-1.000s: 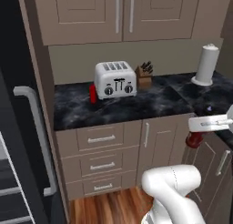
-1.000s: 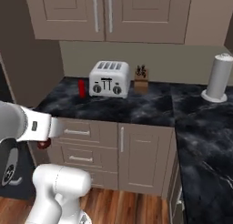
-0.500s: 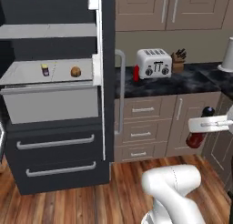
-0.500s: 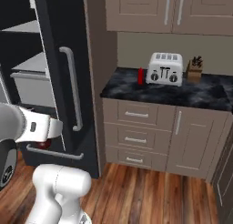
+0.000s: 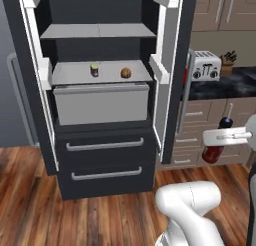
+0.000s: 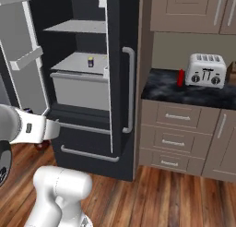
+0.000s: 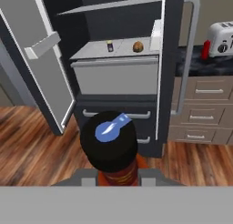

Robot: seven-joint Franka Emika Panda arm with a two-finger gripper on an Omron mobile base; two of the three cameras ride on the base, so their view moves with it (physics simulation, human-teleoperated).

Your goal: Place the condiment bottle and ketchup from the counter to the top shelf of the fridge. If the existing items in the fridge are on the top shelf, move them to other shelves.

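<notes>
Red condiment bottle (image 5: pixel 215 149) with black cap is sitting clenched in the gripper (image 5: pixel 220 138) at right edge of left base view. Fridge (image 5: pixel 102 155) is standing open, centre frame; small jar (image 5: pixel 94 70) and brown item (image 5: pixel 126 73) are resting on lower shelf (image 5: pixel 70 72). Ketchup (image 6: pixel 180 77) is standing beside toaster (image 6: pixel 205 70), upper right of right base view.

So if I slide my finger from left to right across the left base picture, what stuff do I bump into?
Left fridge door → small jar → round brown item → right fridge door → toaster → bottle held in the gripper.
</notes>
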